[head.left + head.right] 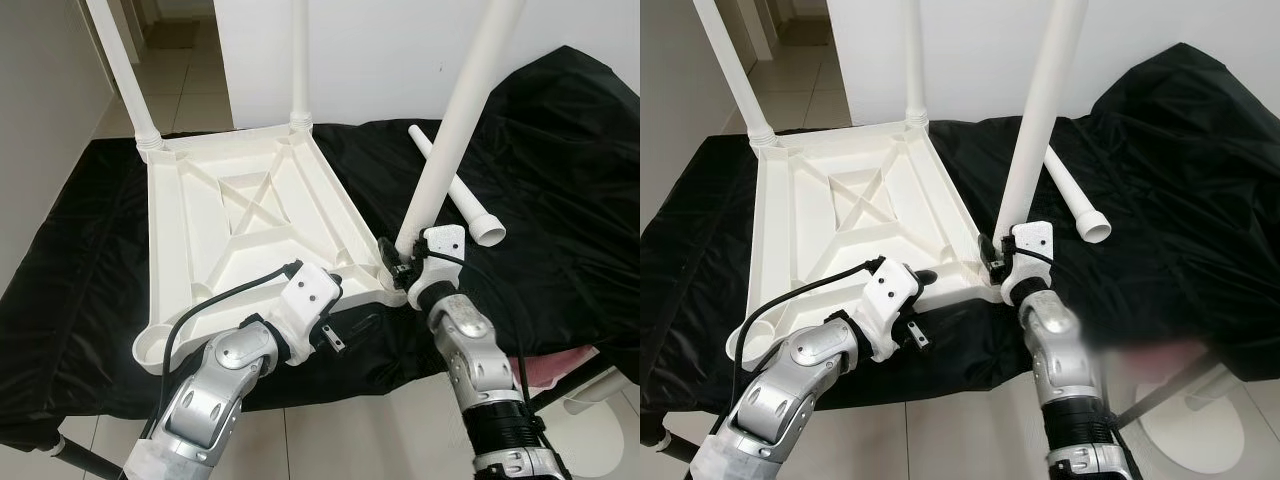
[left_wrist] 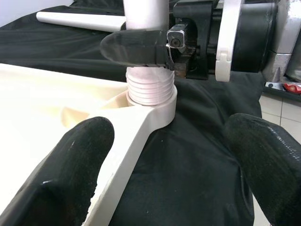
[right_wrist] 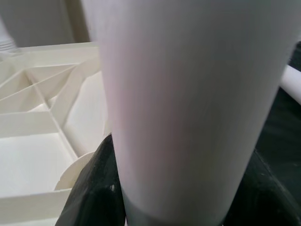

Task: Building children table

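A white plastic tabletop lies upside down on a black cloth. Two white legs stand in its far corners. My right gripper is shut on a third leg, low on the tube, which leans slightly right. That leg's threaded end sits in the near right corner socket with several threads still showing. My left gripper is open, one finger over the tabletop's near edge and the other over the cloth, just short of that socket. A fourth leg lies loose on the cloth to the right.
The black cloth covers a low surface whose near edge is at my arms. The near left corner socket holds no leg. Tiled floor lies below, with a white wall behind. A pink item and a white base sit lower right.
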{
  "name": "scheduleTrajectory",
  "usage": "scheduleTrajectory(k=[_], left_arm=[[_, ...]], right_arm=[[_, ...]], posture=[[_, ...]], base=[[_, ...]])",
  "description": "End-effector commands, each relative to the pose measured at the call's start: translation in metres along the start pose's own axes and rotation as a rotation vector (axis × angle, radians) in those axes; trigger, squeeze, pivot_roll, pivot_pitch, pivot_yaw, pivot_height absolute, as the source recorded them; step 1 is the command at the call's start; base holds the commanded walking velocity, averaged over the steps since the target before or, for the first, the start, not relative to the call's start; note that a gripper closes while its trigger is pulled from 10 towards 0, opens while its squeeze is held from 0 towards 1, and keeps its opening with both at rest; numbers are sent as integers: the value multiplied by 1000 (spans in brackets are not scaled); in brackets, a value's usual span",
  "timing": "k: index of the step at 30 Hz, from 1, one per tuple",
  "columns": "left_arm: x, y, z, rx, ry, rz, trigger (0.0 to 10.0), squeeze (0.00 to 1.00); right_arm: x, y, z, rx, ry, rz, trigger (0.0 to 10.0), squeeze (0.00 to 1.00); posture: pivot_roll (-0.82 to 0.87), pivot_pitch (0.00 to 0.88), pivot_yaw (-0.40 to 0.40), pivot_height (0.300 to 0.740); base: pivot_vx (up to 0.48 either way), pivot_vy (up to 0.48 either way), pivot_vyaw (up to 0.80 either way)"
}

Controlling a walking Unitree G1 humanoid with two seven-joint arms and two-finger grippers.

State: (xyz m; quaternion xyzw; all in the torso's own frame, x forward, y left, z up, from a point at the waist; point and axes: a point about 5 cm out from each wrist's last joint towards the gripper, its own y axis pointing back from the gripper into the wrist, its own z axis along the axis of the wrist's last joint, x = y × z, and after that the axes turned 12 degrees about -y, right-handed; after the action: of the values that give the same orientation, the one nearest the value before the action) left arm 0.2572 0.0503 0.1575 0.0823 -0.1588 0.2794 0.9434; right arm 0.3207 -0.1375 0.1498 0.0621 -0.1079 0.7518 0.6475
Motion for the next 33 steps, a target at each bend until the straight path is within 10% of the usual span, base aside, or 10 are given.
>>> scheduleTrajectory(k=[1, 19, 20, 22, 23, 33], left_arm=[[4, 1, -5, 24, 9, 59, 10000, 0], [6, 1, -6, 21, 6, 66, 10000, 0], [6, 1, -6, 21, 3, 64, 10000, 0], [6, 1, -6, 21, 3, 64, 10000, 0], [6, 0, -5, 20, 2, 63, 10000, 0], [5, 1, -6, 25, -1, 65, 10000, 0]], right_arm=[[0, 8, -15, 47, -50, -109, 10000, 0], [26, 18, -17, 9, -171, -213, 10000, 0], [23, 17, -15, -1, -160, -197, 10000, 486], [23, 17, -15, -1, -160, -197, 10000, 486], [21, 17, -14, -9, -161, -185, 10000, 1000], [0, 15, -11, 22, -121, -53, 10000, 1000]], posture=[[-43, 23, 17, 740], [-46, 7, 18, 740], [-46, 4, 18, 740], [-46, 4, 18, 740], [-46, 5, 18, 740], [-44, 11, 19, 740]], base=[[0, 0, 0], [0, 0, 0], [0, 0, 0], [0, 0, 0], [0, 0, 0], [0, 0, 0]])
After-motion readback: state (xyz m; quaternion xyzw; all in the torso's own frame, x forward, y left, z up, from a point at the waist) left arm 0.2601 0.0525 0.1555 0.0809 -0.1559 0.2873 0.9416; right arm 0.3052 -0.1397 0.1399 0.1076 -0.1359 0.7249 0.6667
